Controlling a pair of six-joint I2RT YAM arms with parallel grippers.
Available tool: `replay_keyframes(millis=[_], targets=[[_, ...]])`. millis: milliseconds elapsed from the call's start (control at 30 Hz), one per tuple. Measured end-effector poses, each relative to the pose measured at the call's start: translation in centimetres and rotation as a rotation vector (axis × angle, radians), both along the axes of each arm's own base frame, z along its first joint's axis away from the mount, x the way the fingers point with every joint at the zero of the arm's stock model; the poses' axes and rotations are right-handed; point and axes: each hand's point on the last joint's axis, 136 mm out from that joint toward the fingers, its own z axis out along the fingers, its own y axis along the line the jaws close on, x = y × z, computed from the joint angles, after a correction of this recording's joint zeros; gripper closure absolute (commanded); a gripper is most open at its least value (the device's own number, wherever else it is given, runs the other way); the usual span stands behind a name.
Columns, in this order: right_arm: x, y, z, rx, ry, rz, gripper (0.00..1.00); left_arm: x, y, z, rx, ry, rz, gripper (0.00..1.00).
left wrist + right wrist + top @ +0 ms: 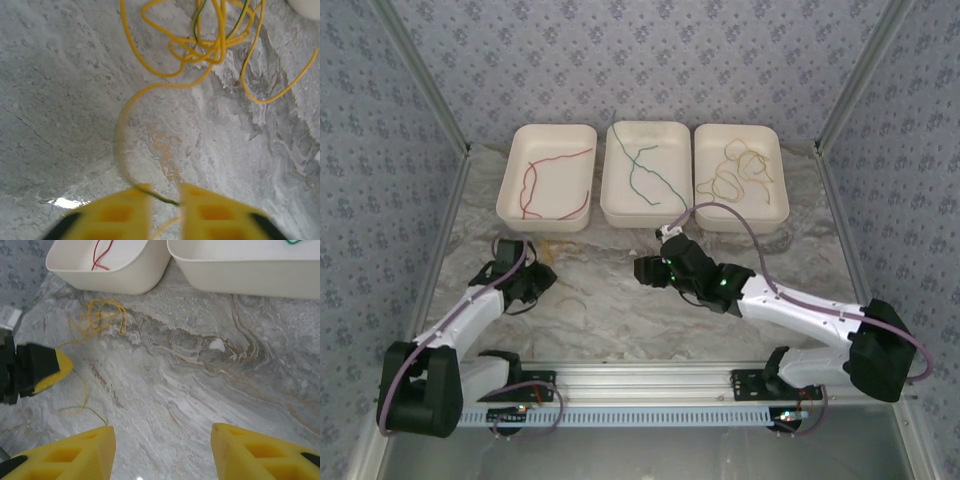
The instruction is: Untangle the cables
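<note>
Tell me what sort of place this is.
Likely a robotics lab test cell: floral-patterned walls enclosing a marble-look tabletop, with white rectangular plastic trays along its far edge.

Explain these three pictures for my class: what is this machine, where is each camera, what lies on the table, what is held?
Two robot arms stand at a table. One picture looks down from above; the others come from a camera on each wrist, its yellow fingers showing. Three white trays hold a red cable, a green cable and yellow cables. A loose yellow tangle lies on the table. The left gripper pinches one strand of it; the right gripper is open, empty.
</note>
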Motion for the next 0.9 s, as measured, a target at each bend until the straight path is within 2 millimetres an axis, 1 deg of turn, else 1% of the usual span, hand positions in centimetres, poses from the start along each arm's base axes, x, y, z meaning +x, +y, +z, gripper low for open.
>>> replay_keyframes(millis=[67,100,167,200,267,333,367,400,433,500,533,633,767,833,900], targets=[[0.8,0.2,-0.3,0.018,0.009,-0.019,0.45,0.0,-0.3,0.3,-0.007,-0.014,-0.019,1.0],[1.2,0.3,-0.6,0.025,0.018,-0.028,0.45,0.2,-0.6,0.8,-0.013,-0.037,-0.038,1.0],[2.0,0.5,-1.4,0.036,0.039,-0.041,0.45,0.5,-1.7,2.3,-0.032,-0.104,-0.098,1.0],[2.3,0.5,-1.6,0.043,0.048,-0.049,0.45,0.6,-2.7,3.4,-0.044,-0.146,-0.149,1.0],[2.8,0.3,-1.7,0.059,0.06,-0.062,0.45,1.0,-5.0,6.4,-0.064,-0.226,-0.265,1.0],[3.4,0.1,-1.0,0.093,0.058,-0.077,0.45,1.7,-7.5,10.9,-0.078,-0.324,-0.39,1.0],[3.7,-0.2,-0.7,0.106,0.056,-0.088,0.44,2.1,-8.5,12.9,-0.082,-0.368,-0.437,1.0],[4.1,-0.6,-0.2,0.127,0.055,-0.104,0.44,2.5,-9.6,15.5,-0.086,-0.424,-0.492,1.0],[4.6,-1.1,0.5,0.149,0.051,-0.121,0.43,2.8,-10.4,17.5,-0.088,-0.471,-0.533,1.0],[5.3,-2.2,2.0,0.209,0.045,-0.158,0.43,3.1,-12.1,21.0,-0.094,-0.543,-0.615,1.0],[5.7,-2.7,2.9,0.243,0.042,-0.176,0.42,3.0,-12.9,22.2,-0.1,-0.569,-0.654,1.0],[6.4,-4.2,5.9,0.364,0.033,-0.225,0.41,2.6,-15.7,24.8,-0.128,-0.614,-0.776,1.0],[5.8,-5.0,8.8,0.485,0.038,-0.246,0.4,2.5,-18.6,26.7,-0.159,-0.633,-0.888,1.0],[5.2,-5.5,9.5,0.538,0.056,-0.265,0.39,2.6,-20.0,27.8,-0.173,-0.649,-0.927,1.0],[4.5,-6.4,9.1,0.582,0.085,-0.296,0.38,2.7,-21.1,28.8,-0.186,-0.67,-0.955,1.0]])
